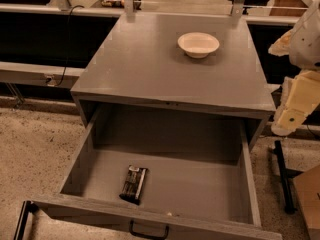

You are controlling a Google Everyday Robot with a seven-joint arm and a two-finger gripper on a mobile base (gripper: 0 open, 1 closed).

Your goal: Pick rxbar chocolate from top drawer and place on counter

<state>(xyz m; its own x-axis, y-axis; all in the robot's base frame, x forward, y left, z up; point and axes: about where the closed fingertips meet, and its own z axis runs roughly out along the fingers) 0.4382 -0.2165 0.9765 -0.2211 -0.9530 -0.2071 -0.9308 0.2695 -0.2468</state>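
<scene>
The rxbar chocolate [133, 184] is a dark flat bar with pale lettering. It lies on the floor of the open top drawer [200, 184], left of middle and near the front panel. The drawer is pulled fully out, and its dark pull handle [149, 232] shows at the bottom edge. The counter [145, 64] is the grey top of the cabinet above it. My gripper [292, 111] hangs at the right edge of the view, beside the cabinet's right side. It is well above counter height and far from the bar.
A white bowl [198, 44] stands on the counter at the back right. A dark stand leg [283, 176] runs along the floor to the right of the drawer. A cardboard box corner [309, 199] sits at the lower right. Speckled floor lies to the left.
</scene>
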